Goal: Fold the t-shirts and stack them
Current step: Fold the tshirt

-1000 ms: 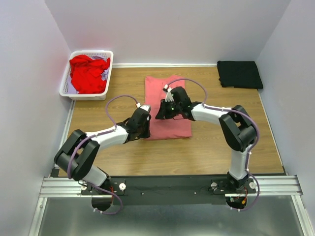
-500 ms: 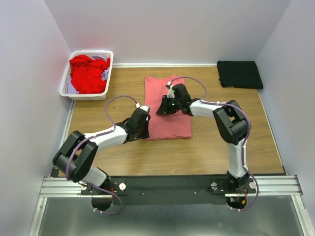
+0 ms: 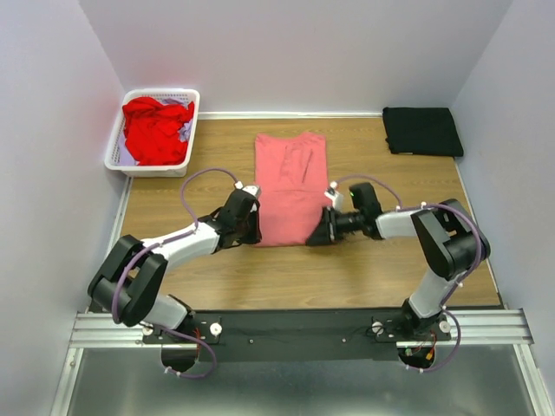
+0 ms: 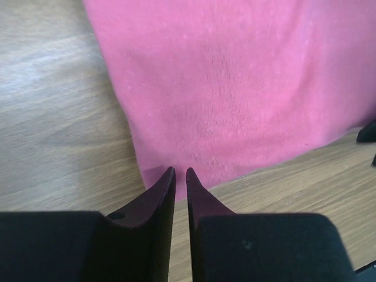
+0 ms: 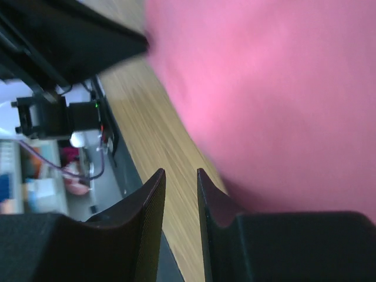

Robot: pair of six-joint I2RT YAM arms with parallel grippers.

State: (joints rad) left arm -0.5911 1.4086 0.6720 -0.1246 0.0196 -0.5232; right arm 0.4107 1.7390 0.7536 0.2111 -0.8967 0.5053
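A salmon-pink t-shirt lies folded in a long rectangle mid-table. My left gripper is at its near left corner. In the left wrist view its jaws are almost together, tips pinched on the pink hem. My right gripper rests low at the near right corner. It stands open over bare wood, with the pink cloth just beside it. A red t-shirt is heaped in the basket. A black t-shirt lies folded at the back right.
The white lattice basket stands at the back left against the wall. Walls close in the table on the left, back and right. The black base rail runs along the near edge.
My right gripper has drawn back from the middle of the pink shirt to its near right corner and opened. The shirt now lies flat and uncovered. The left gripper has stayed put.
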